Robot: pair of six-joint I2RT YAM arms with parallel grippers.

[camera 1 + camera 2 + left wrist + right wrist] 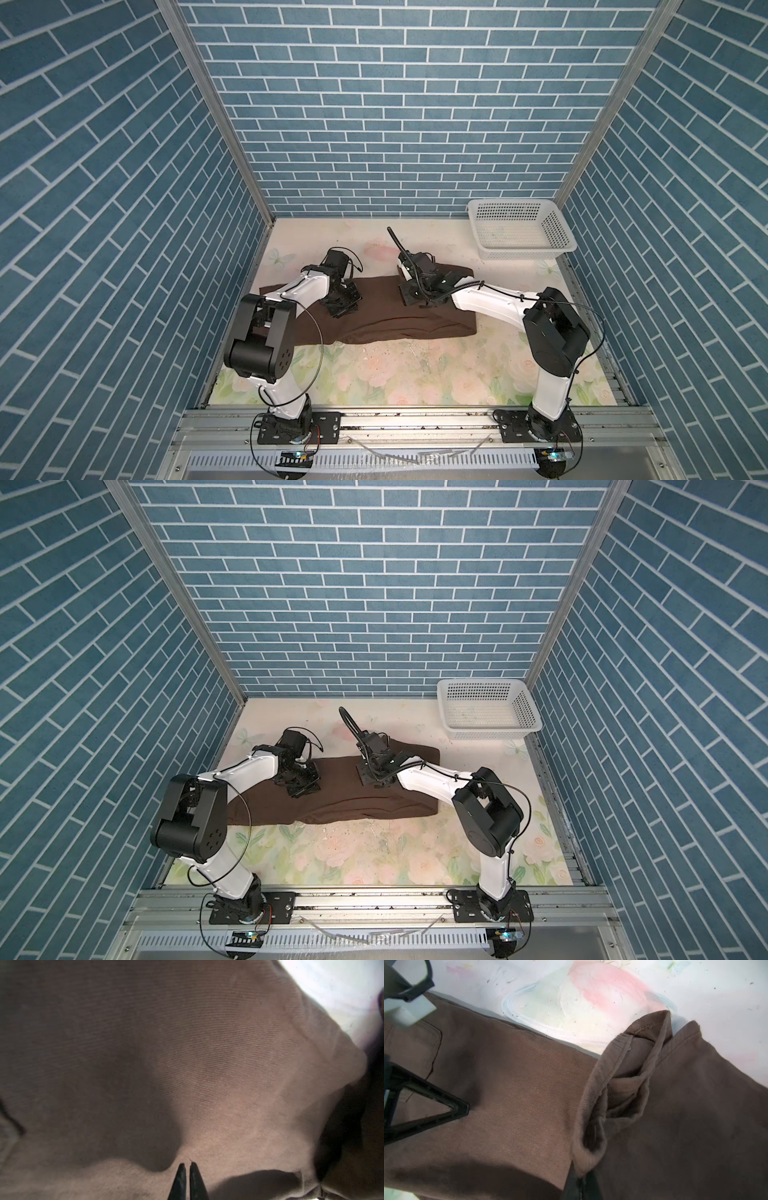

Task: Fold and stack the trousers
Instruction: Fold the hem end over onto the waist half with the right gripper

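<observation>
The trousers (pixel 374 316) lie part-folded near the basket (pixel 519 230), in front of it. Right gripper (pixel 581 1178) clenches a raised edge fold, presumably to carry it over; left gripper (pixel 187 1164), closed, pins cloth.

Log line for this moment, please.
left hand: shut on dark chocolate-brown soft fabric trousers | right hand: shut on their raised fold

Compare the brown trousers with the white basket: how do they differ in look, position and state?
The trousers are dark brown soft cloth, lying low and creased; the basket is white perforated plastic, standing rigid. The trousers lie mid-table; the basket sits in the far right corner, apart from them. Both rest on the floral table.
</observation>
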